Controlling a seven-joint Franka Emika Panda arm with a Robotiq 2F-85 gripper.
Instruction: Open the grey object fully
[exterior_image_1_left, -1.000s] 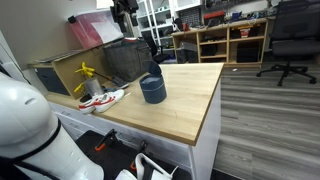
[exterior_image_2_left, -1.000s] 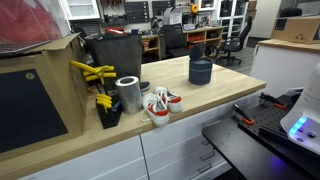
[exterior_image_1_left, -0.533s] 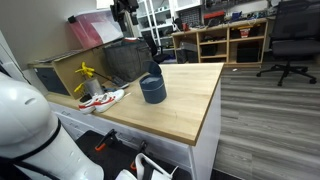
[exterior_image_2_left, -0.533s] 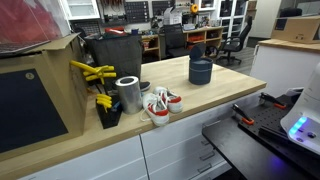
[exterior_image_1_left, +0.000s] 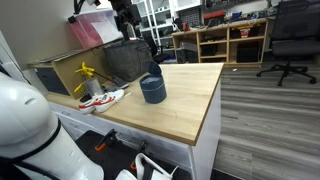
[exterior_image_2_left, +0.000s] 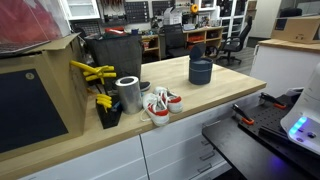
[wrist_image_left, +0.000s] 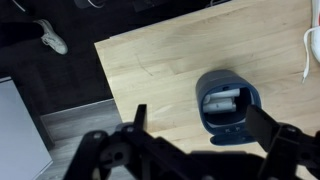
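Observation:
The grey object (exterior_image_1_left: 152, 91) stands near the middle of the wooden table (exterior_image_1_left: 185, 110), also in an exterior view (exterior_image_2_left: 200, 73). Its flat lid (exterior_image_1_left: 154, 71) stands raised at the back, and the container is open. In the wrist view the grey object (wrist_image_left: 228, 118) is seen from above with white items inside. My gripper (exterior_image_1_left: 125, 15) hangs high above the table's far side, well clear of the container. In the wrist view the gripper (wrist_image_left: 199, 110) is open and empty.
A pair of white and red shoes (exterior_image_2_left: 160, 105) lies by a metal cylinder (exterior_image_2_left: 128, 93) and yellow tools (exterior_image_2_left: 92, 72). A large dark bin (exterior_image_1_left: 125, 58) and a pink box (exterior_image_1_left: 90, 28) stand behind. An office chair (exterior_image_1_left: 290, 40) stands beyond the table.
My arm has shifted slightly down, high at the back. The grey object and its raised lid have not moved.

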